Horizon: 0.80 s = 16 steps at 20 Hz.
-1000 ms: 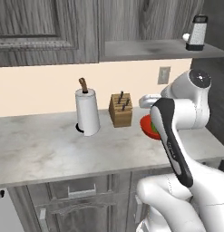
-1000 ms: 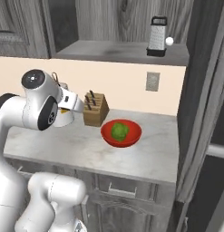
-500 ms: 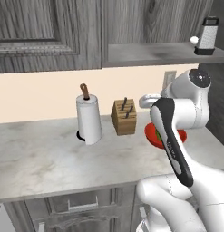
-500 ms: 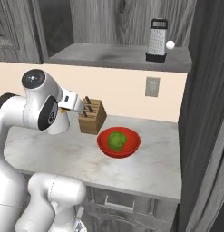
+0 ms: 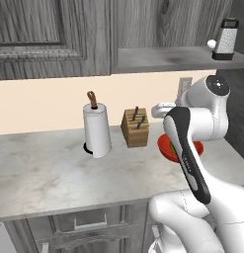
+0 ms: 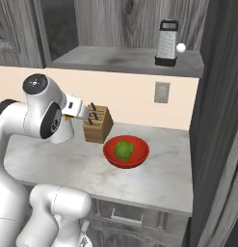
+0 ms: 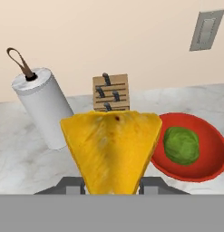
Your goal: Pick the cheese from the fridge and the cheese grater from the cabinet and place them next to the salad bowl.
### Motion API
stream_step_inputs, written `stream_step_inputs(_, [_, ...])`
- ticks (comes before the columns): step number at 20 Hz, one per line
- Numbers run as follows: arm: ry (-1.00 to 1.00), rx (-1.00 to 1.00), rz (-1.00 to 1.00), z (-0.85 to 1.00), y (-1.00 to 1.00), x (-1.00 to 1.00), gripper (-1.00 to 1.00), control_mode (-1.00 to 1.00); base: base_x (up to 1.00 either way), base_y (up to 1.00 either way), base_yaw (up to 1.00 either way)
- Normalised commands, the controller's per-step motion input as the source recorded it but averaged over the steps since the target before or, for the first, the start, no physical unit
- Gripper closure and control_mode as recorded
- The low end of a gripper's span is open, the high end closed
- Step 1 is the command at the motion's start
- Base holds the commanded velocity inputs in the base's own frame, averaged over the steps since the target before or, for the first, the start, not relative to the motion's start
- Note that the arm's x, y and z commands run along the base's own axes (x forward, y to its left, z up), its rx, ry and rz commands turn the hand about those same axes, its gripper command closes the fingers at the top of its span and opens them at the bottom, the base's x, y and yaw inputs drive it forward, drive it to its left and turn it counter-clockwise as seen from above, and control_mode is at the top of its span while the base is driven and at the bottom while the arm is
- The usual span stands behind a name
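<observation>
In the hand view my gripper [image 7: 111,183] is shut on the cheese [image 7: 111,149], a yellow-orange wedge that hangs above the counter, left of the salad bowl [image 7: 195,172]. The red salad bowl [image 6: 126,152] holds a green lettuce ball [image 6: 123,148]; my arm partly covers the salad bowl [image 5: 165,147] in the left base view. The hand [image 5: 160,107] reaches out in front of the knife block. The cheese grater [image 5: 224,39] stands upright at the right end of the cabinet shelf [image 5: 168,58]; the cheese grater [image 6: 166,42] has a small white ball beside it. The fridge is out of view.
A wooden knife block [image 6: 97,125] stands just left of the bowl, and a paper towel roll [image 5: 97,131] further left. A wall outlet [image 6: 162,92] is above the bowl. A tall dark panel [image 6: 217,120] closes the counter's right end. Bare marble counter [image 5: 44,168] lies to the left.
The whole scene has shifted a little in both base views, so the base has moved. The wedge stays in the gripper's hold.
</observation>
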Motion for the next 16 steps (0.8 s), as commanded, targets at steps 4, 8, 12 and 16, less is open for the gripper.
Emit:
stream_step_inputs(4, [0.00, 0.00, 0.00, 0.00, 0.00, 0.00, 1.00, 1.00, 0.00, 0.00, 0.00])
stream_step_inputs(8, [0.01, 0.00, 0.00, -0.01, 0.00, 0.00, 1.00, -1.00, 0.00, 0.00, 0.00])
stream_step_inputs(12, [0.00, 0.00, 0.00, -0.05, 0.00, 0.19, 1.00, -1.00, 0.00, 0.00, 0.00])
stream_step_inputs(16, [0.00, 0.00, 0.00, -0.13, 0.04, 0.38, 1.00, -1.00, 0.00, 0.00, 0.00])
